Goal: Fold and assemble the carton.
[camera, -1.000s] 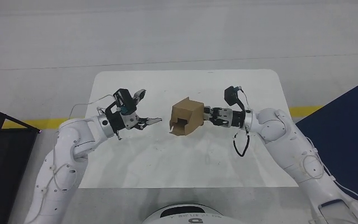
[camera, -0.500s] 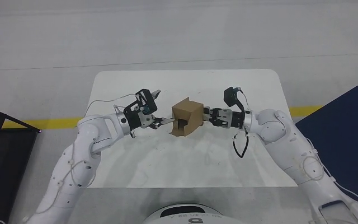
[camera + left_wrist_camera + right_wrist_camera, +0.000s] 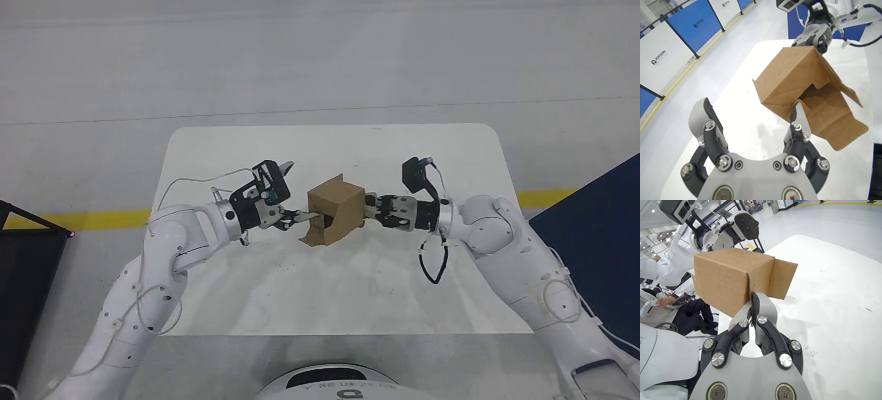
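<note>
The carton (image 3: 333,208), in the middle of the frame over the counter (image 3: 300,290), is pinched at one edge by the right hand (image 3: 370,207), and the wide-open left hand (image 3: 297,214) is at its open end, so the flap folding seems in hand and next this hand probably must press a loose flap inward.

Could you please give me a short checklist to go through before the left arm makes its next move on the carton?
1. Hold by the right gripper: its jaws are shut on a wall edge of the carton. Ok.
2. Readiness of the left gripper: its jaws are open. Ok.
3. Placement at the carton's open end: one finger sits at the edge of the inner flap. Ok.
4. Contact between that finger and the cardboard: cannot tell.
5. Open end closed: the outer flaps stand spread apart. Not ok.
</note>
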Controlling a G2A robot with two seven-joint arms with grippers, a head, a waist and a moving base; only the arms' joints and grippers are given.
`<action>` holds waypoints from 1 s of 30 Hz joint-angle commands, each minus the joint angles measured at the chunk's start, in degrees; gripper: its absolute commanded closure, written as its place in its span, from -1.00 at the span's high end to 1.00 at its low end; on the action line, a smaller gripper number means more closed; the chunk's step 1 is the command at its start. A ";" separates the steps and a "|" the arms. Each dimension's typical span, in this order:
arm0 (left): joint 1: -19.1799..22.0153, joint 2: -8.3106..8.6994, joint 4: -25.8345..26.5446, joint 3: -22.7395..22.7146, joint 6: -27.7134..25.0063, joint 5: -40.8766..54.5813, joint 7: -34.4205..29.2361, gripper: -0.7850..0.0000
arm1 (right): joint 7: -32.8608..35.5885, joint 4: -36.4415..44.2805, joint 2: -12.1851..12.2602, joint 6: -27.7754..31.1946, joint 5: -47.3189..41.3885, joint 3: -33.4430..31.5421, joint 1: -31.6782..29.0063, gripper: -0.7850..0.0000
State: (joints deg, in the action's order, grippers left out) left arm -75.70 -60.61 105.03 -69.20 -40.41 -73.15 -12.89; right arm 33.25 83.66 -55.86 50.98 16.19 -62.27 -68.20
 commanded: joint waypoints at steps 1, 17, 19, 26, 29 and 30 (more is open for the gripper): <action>-0.36 0.19 0.15 -1.11 -0.76 0.98 0.42 1.00 | -0.04 -0.12 0.03 -0.09 -0.12 -0.06 0.02 -1.00; -2.44 1.45 11.02 -6.28 -6.10 3.22 0.93 1.00 | 0.15 -0.24 0.01 -0.81 -0.23 0.57 0.50 -1.00; -2.27 1.38 12.65 -4.90 -5.54 1.16 0.18 1.00 | 0.25 -0.25 0.00 -1.05 -0.19 0.70 0.63 -1.00; -0.89 1.05 14.04 -0.19 -4.26 -4.58 -0.79 1.00 | 0.52 -0.81 -0.01 -0.97 -0.84 0.91 0.99 -1.00; -0.16 0.92 13.91 1.51 -2.09 -9.78 -2.02 1.00 | 0.64 -1.14 0.03 -0.66 -1.22 0.84 1.11 -1.00; -0.10 0.85 13.81 2.25 -0.96 -11.75 -2.21 1.00 | 0.71 -1.25 0.05 -0.56 -1.41 0.85 1.11 -1.00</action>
State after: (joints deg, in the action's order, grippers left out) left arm -75.89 -59.69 118.93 -67.72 -42.75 -82.27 -14.85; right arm 33.91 82.50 -55.82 50.32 14.94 -61.41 -67.10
